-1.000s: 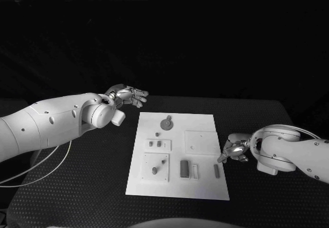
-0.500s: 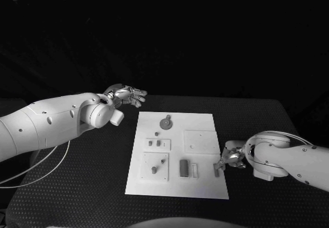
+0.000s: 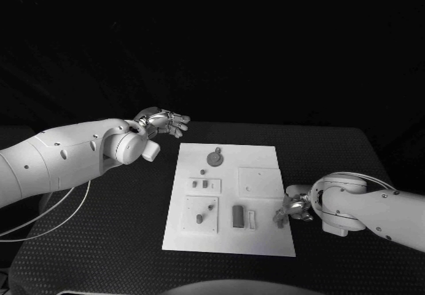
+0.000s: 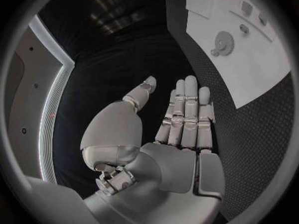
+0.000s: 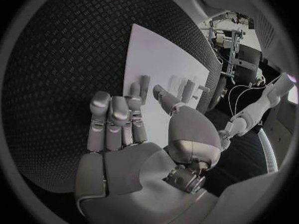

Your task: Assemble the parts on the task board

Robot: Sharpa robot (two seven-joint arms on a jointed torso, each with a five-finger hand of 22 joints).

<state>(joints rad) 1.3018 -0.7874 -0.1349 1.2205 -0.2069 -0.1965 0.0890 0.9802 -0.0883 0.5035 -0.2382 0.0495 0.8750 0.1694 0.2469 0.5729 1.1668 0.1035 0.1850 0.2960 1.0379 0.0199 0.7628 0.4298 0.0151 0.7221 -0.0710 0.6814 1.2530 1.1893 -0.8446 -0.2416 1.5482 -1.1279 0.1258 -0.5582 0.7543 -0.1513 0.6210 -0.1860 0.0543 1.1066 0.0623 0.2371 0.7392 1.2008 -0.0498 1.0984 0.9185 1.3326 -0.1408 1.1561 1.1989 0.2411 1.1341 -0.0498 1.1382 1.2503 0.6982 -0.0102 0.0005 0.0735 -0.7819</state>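
My right robot hand point(image 3: 295, 209) sits low at the right edge of the white board point(image 3: 266, 246), which lies in the middle of the black table point(image 3: 106, 246). Its fingertips point(image 5: 144, 79) reach onto the board by a small grey bar point(image 3: 280, 221) lying near that edge; I cannot tell whether they touch it. The fingers are partly curled with the thumb set apart, and nothing is held between them.

My left robot hand point(image 3: 164, 121) hangs above the table beyond the board's far left corner, well apart from every part. Its fingers point(image 4: 187, 109) lie straight and side by side, thumb off to one side, holding nothing.

On the board a round gear point(image 3: 215, 159) sits near the far end, a small plate with two pegs point(image 3: 204, 185) near the middle, a larger plate with pieces on it point(image 3: 202, 215) at the near left, and a dark block point(image 3: 238, 217) beside a pale slot point(image 3: 252, 220) towards my right robot hand
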